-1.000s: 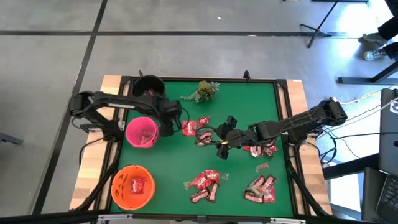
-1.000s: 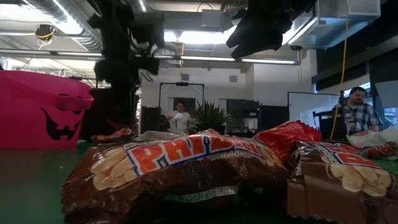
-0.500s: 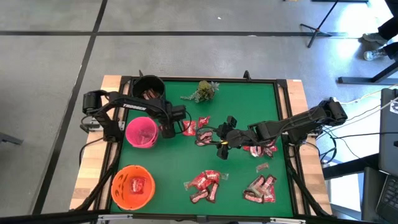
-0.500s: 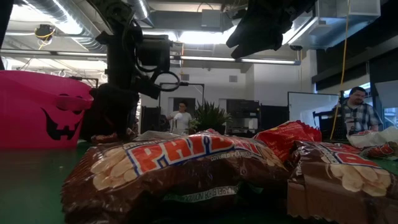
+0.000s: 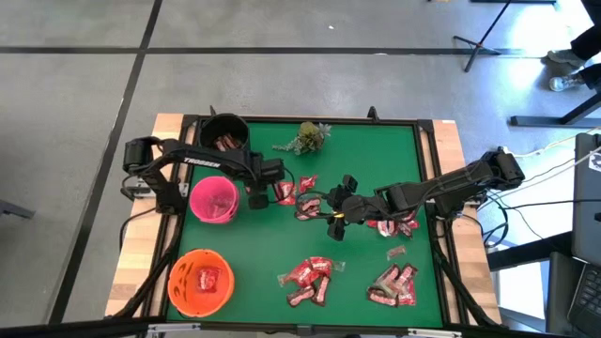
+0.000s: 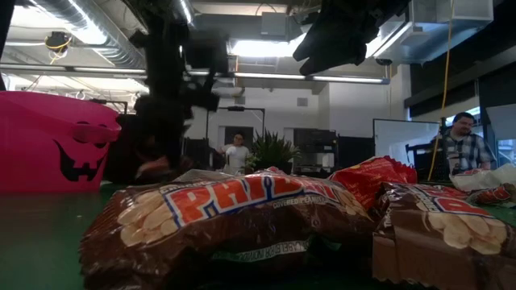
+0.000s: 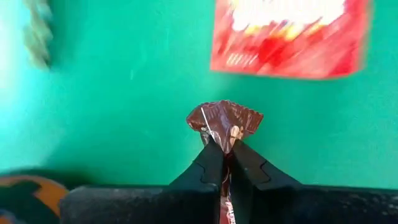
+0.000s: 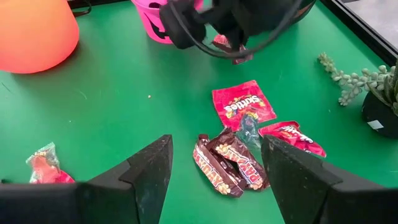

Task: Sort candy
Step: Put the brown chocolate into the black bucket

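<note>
From above: left tool near the surface's left side, just beside the pink bowl, closed on a single brown-wrapped candy; black bowl at the far left corner, orange bowl at the near left corner, more candy heaped along the near edge and toward the near right corner; right tool mid-surface, spread wide, holding nothing. At table height: big brown bar filling the foreground, left arm dark and smeared beside the pink bowl, grip not readable here. Past the left wrist: fingers pinched fully shut on one crimped end of a brown wrapper, red packet lying apart on the green; thin hold on a slick foil tail, so likely to slip or tear free on the lift, or to swing and drop short of a bowl. Past the right wrist: fingers standing wide above brown bars and red packets, left arm just beyond; both arms working one patch, hence risk of a knock scattering sweets, or of brown landing in the wrong bowl.
</note>
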Controlling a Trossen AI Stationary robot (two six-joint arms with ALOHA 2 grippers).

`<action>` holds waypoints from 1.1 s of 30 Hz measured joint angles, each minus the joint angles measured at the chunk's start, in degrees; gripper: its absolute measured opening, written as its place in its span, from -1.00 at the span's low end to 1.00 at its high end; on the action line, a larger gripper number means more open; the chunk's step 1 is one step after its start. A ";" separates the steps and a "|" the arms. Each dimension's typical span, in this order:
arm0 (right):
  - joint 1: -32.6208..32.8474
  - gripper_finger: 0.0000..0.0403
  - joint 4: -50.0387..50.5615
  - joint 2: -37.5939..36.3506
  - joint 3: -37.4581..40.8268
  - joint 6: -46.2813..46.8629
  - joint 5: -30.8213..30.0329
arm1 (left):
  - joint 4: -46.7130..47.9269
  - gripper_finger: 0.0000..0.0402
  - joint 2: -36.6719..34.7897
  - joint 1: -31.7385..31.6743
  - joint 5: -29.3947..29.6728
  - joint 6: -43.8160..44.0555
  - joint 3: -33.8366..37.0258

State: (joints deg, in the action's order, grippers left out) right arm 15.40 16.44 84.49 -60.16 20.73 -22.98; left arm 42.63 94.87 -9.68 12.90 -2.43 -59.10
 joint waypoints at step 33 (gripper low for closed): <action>-0.04 0.21 -10.37 0.09 6.71 -0.16 1.52 | 8.11 -0.48 -35.17 -29.08 2.03 -11.67 -7.34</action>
State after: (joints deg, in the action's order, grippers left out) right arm 15.35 6.07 84.58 -53.45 20.58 -21.46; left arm 50.74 59.70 -38.75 14.93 -14.11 -66.43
